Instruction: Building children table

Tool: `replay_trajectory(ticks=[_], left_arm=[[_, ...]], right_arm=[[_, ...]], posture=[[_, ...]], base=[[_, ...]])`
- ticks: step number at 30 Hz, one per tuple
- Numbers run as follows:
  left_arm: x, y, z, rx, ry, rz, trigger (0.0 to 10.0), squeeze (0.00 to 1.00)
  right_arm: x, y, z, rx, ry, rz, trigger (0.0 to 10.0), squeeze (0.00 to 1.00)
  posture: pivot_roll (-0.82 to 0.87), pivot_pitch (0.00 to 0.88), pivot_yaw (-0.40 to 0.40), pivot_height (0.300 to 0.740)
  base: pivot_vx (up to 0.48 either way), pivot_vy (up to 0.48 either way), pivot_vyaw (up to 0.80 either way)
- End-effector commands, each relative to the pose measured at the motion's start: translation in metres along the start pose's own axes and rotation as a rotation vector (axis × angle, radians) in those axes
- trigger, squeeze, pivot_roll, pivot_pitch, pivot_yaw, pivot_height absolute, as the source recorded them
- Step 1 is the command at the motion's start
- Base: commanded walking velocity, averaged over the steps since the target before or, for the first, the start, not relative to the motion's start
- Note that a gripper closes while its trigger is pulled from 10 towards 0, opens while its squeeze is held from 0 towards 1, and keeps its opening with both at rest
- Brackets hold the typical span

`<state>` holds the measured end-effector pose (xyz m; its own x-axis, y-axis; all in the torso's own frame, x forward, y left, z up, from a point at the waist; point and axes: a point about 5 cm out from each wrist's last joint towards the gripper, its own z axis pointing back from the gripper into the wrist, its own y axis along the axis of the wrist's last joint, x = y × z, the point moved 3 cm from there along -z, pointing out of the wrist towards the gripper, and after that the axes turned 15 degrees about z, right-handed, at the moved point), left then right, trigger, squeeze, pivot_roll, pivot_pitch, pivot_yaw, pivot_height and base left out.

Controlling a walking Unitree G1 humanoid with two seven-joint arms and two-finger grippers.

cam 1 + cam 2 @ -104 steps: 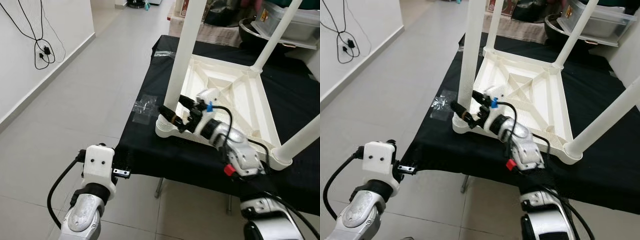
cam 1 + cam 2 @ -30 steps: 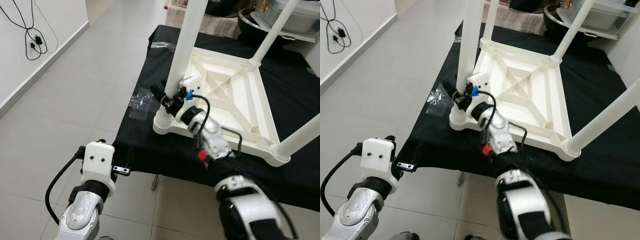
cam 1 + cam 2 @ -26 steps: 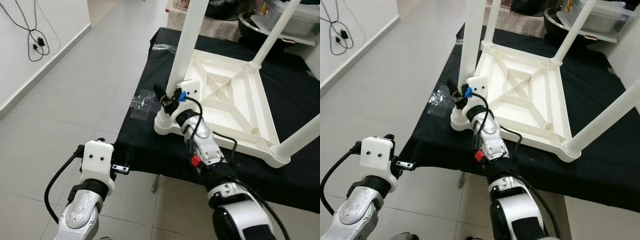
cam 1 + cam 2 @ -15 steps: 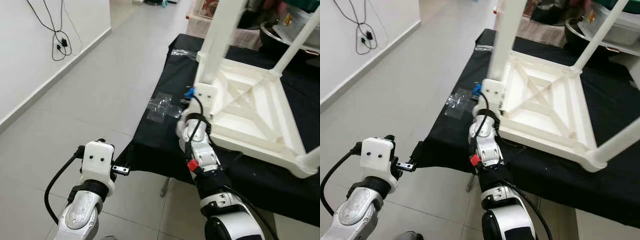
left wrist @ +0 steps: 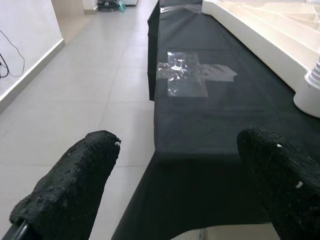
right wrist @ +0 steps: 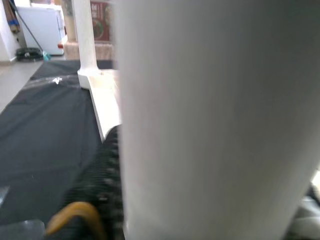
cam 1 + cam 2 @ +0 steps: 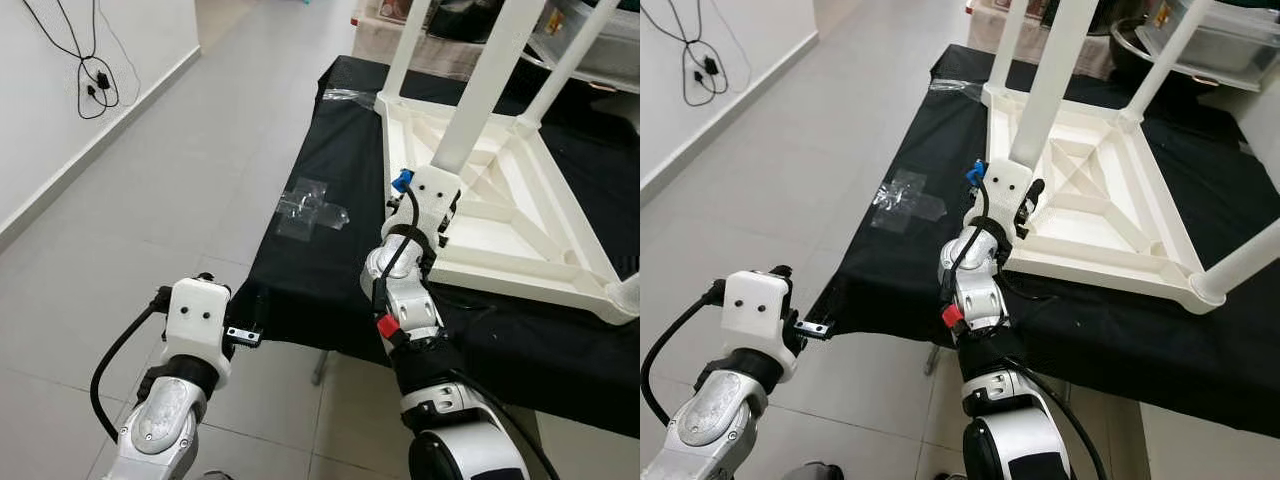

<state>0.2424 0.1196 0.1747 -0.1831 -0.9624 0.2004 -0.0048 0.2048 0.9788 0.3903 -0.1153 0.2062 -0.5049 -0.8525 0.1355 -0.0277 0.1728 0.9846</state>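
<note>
Right gripper (image 7: pixel 1025 215): we clamp the near leg (image 7: pixel 1045 85) partway up, well above its socket.
Left gripper (image 5: pixel 170 195): fingers spread, idle.
Table (image 7: pixel 520 215): upside down on the black cloth (image 7: pixel 320 270).
Handling: probably light, stiff, smooth plastic; hold legs low.

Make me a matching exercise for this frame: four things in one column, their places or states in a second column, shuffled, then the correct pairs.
Things:
1. right gripper
2. left gripper
3. white table
4. clear plastic wrapper

Places or states:
A. upside down on the black cloth, legs pointing up
B. lying flat on the black cloth, beside the table
C. fingers apart, at the near edge of the cloth
D. against the nearest table leg

Pairs: 1-D, 2-C, 3-A, 4-B
</note>
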Motion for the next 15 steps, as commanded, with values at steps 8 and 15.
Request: replay_trajectory(ticks=[8, 15], left_arm=[[0.000, -0.007, -0.002, -0.030, 0.002, 0.008, 10.0, 0.00], [-0.001, -0.007, -0.002, -0.027, 0.004, 0.010, 10.0, 0.00]], right_arm=[[-0.018, 0.002, 0.023, 0.006, 0.146, -0.084, 10.0, 0.00], [0.001, 0.015, 0.011, 0.131, 0.255, -0.101, 10.0, 0.00]], posture=[[0.15, 0.169, -0.122, 0.740], [0.15, 0.170, -0.123, 0.740]], base=[[0.000, 0.000, 0.00], [0.000, 0.000, 0.00]])
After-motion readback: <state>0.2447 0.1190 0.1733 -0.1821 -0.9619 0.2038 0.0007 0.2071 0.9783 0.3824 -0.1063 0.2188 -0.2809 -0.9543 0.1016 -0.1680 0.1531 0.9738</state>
